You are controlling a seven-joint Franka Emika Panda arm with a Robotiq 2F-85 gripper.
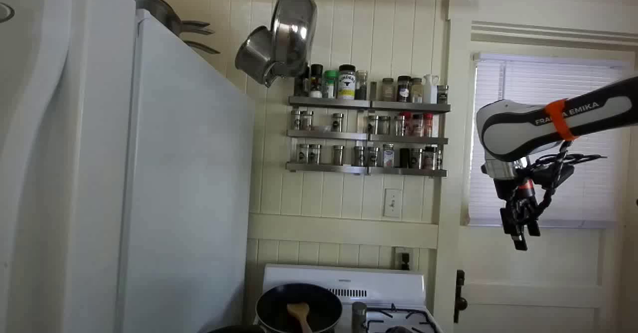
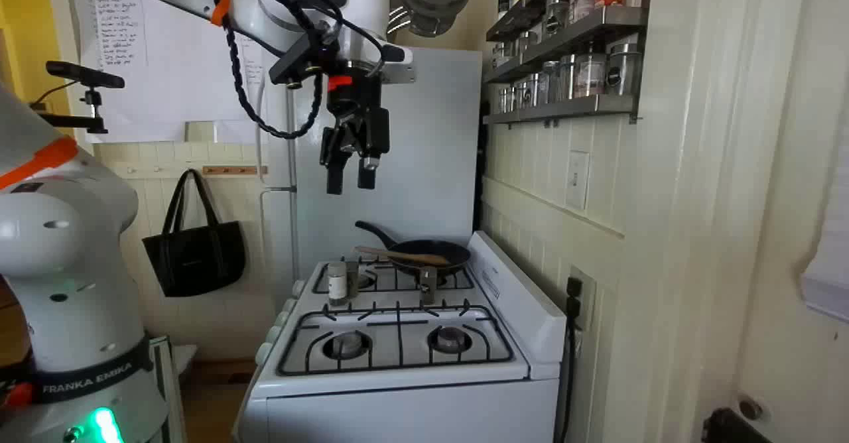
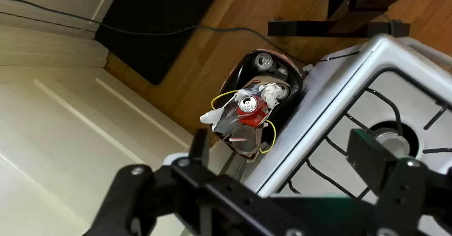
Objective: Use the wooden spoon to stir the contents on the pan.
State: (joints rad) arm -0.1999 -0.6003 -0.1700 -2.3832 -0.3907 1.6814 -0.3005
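Aligning the claw, spread wide and empty, over the wooden spoon in the far pan should come first; then pinch the spoon's handle, jutting left, squarely.

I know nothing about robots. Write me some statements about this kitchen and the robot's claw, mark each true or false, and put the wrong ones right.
1. The gripper has its jaws apart. True.
2. The wooden spoon has its broad end in the black pan. True.
3. The gripper is holding the wooden spoon. False: it holds nothing.
4. The wooden spoon lies wholly within the black pan. False: its handle reaches out past the rim.
5. A red can sits in a trash bin beside the stove. True.
6. The stove's body is black. False: it is white.
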